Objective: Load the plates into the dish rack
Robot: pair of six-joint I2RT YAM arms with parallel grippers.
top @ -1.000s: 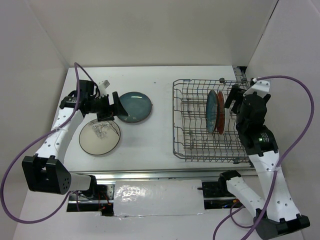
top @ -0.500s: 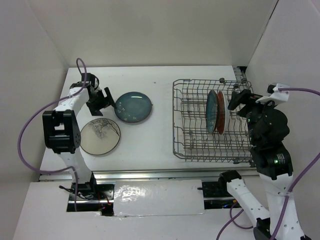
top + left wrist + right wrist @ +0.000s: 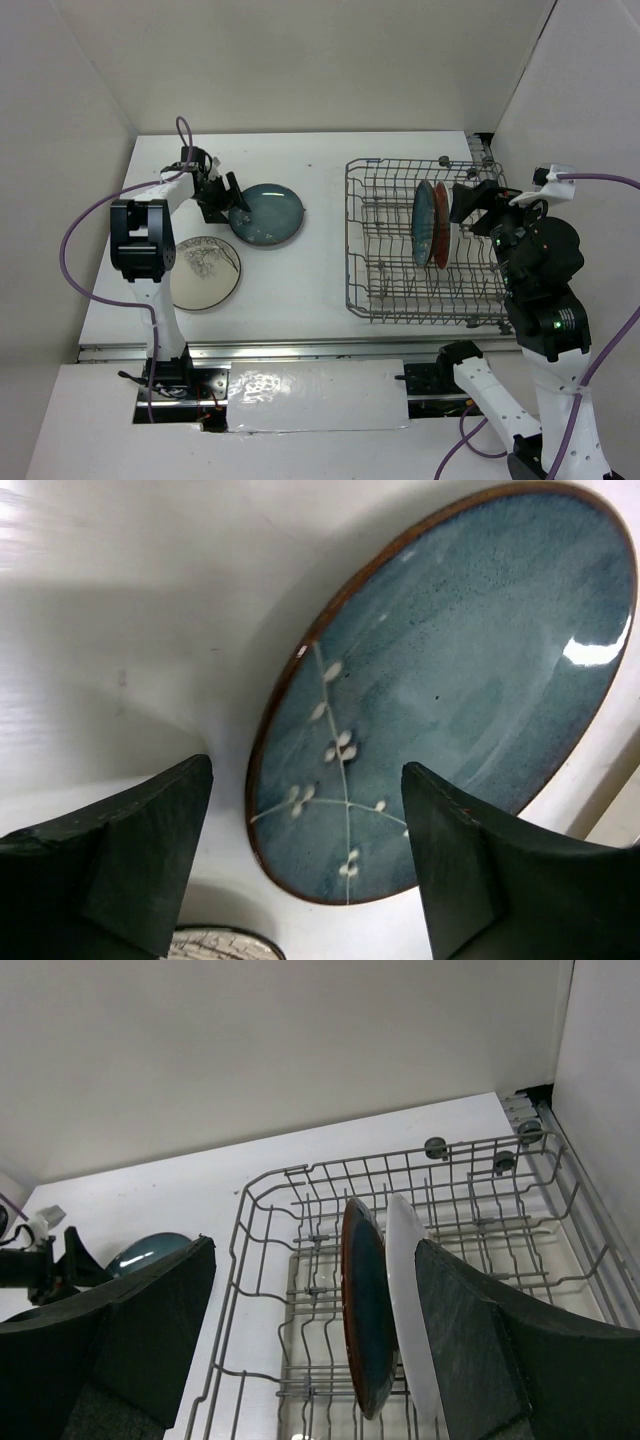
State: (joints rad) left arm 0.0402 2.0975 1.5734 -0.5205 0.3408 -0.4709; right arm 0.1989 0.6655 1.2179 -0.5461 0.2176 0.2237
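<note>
1. Plates are split between two places: two lie on the white table (image 3: 320, 285) and two stand in the grey metal wire dish rack (image 3: 365, 296) on the table's right half.
2. On the left half, a glossy teal-blue round plate (image 3: 267, 214) lies flat. A cream round plate with a dark branch drawing (image 3: 203, 272) lies flat just beside it, nearer the arm bases. I cannot tell whether their rims touch.
3. At the teal-blue plate's left rim sits the left claw (image 3: 226, 195), its jaws spread wide and grasping nothing. In the wrist view, the plate's near rim, with its small white sprig pattern, lies in the gap between the two dark fingers (image 3: 130, 850). Whether either finger touches the plate or the table cannot be told.
4. In the rack, a second teal-blue plate (image 3: 424, 236) and a red patterned plate (image 3: 441, 238) stand on edge side by side among the upright tines (image 3: 385, 268), with the red one on the right.
5. Above the rack's right side hangs the right claw (image 3: 476, 200), just right of the red plate and apart from both plates. Its jaws are released and empty. Its wrist view shows both standing plates edge-on between the fingers.
</note>
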